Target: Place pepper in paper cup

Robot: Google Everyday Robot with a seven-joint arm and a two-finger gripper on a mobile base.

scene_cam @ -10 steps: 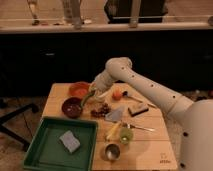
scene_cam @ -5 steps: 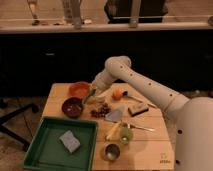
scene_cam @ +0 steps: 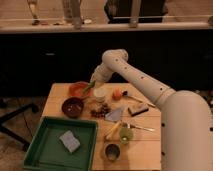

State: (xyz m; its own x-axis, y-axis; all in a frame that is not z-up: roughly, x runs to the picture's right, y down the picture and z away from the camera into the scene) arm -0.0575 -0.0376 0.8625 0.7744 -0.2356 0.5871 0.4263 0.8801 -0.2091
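Observation:
My gripper [scene_cam: 92, 86] hangs at the back of the wooden table [scene_cam: 150, 142], over the right edge of an orange bowl [scene_cam: 77, 89]. It is shut on the slim green pepper [scene_cam: 89, 88], which sticks out down and to the left from it. The cream paper cup [scene_cam: 99, 94] stands upright just right of the pepper and just below the gripper. The pepper is beside the cup, not in it.
A dark red bowl [scene_cam: 73, 106], a small orange fruit [scene_cam: 117, 94], a dark cluster [scene_cam: 102, 110], a brown block [scene_cam: 137, 110], a yellow vegetable [scene_cam: 113, 130], a light green cup [scene_cam: 126, 134] and a metal cup [scene_cam: 112, 151] share the table. A green tray [scene_cam: 37, 150] holds a grey sponge [scene_cam: 69, 141].
The gripper with the pepper has shifted slightly near the paper cup. Nothing else has moved.

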